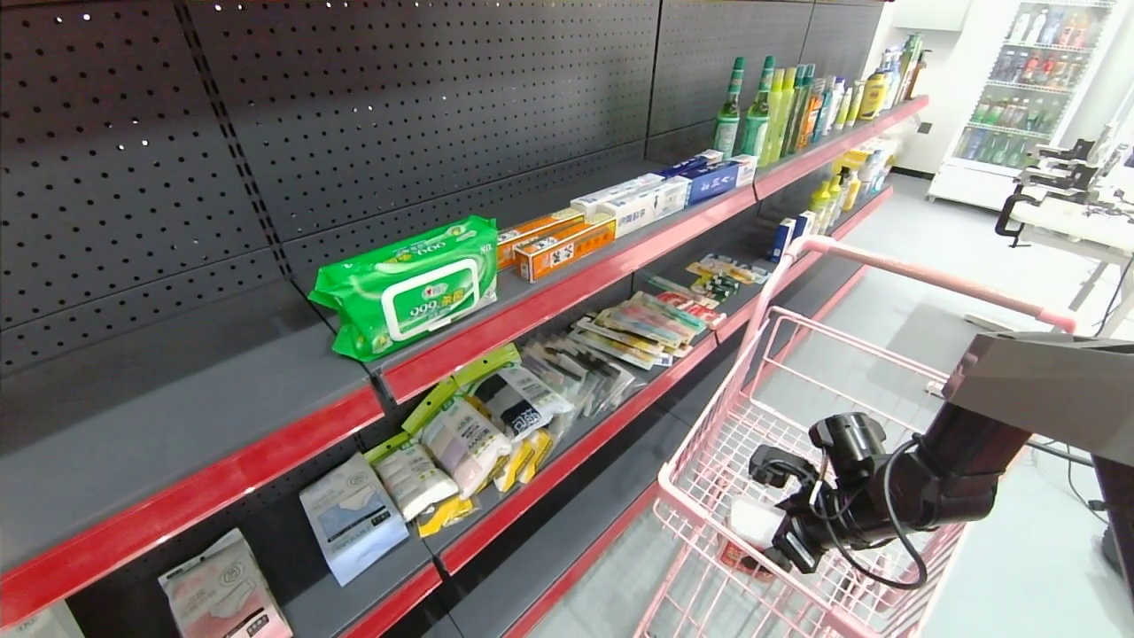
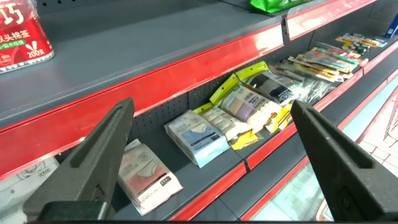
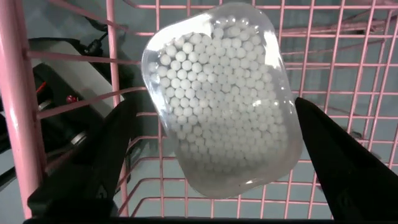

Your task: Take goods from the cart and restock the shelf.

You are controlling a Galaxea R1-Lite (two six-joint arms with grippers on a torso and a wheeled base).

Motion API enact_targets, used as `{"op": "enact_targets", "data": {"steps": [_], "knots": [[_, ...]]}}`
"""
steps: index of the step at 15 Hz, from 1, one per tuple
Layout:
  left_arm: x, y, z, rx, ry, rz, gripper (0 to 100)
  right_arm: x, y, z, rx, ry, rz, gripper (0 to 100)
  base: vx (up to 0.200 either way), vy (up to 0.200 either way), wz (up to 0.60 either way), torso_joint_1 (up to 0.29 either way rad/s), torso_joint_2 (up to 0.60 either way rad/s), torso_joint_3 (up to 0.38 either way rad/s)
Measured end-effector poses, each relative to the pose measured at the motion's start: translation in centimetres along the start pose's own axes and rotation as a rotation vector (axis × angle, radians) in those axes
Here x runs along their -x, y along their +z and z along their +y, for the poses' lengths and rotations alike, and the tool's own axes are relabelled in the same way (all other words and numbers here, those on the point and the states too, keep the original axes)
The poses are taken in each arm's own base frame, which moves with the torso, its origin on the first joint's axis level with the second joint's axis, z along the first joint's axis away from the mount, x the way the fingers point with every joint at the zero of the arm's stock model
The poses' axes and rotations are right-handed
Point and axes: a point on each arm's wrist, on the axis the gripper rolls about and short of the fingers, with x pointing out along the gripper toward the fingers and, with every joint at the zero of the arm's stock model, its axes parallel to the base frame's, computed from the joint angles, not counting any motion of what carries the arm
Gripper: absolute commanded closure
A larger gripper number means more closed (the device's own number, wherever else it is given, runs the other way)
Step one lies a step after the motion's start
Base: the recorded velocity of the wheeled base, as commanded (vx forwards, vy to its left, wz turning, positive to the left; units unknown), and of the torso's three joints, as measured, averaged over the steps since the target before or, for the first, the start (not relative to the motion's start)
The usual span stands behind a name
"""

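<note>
My right claw point(image 3: 214, 102) is down inside the pink cart point(image 1: 921, 279), spread wide, with nothing gripped. A clear tub point(image 3: 217, 149) full of small white beads lies on the cart's wire bottom, right between my two fingers point(image 3: 93, 168). Each finger sits just beside one of its sides. I cannot tell whether either one is touching the plastic.

My left claw point(image 2: 212, 104) is also wide open and empty. It hangs in front of the shelf point(image 1: 567, 292), facing the second tier down, where soft packets point(image 2: 249, 106) lie in a loose row behind the red lip.

On the tier above, a green pack of wipes point(image 1: 407, 285) lies flat near the edge, with long boxes point(image 1: 563, 248) lined up beyond it. The stretch of board on the near side of the wipes is bare grey. The cart stands just beside the shelf's lower tiers.
</note>
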Motion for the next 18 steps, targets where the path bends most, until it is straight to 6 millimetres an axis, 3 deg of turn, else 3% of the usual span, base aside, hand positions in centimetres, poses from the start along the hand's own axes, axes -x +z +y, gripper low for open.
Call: {"op": "enact_targets", "data": {"steps": [5, 18], "knots": [[0.0, 0.0, 0.0, 0.0, 0.0, 0.0, 0, -0.14, -0.01, 0.06, 0.002, 0.005, 0.002, 0, 0.0, 0.0, 0.0, -0.129, 0.32, 0.198], [0.0, 0.0, 0.0, 0.0, 0.0, 0.0, 0, -0.16, 0.81, -0.21, 0.025, 0.006, -0.036, 0, 0.0, 0.0, 0.0, -0.004, 0.01, 0.007]]}}
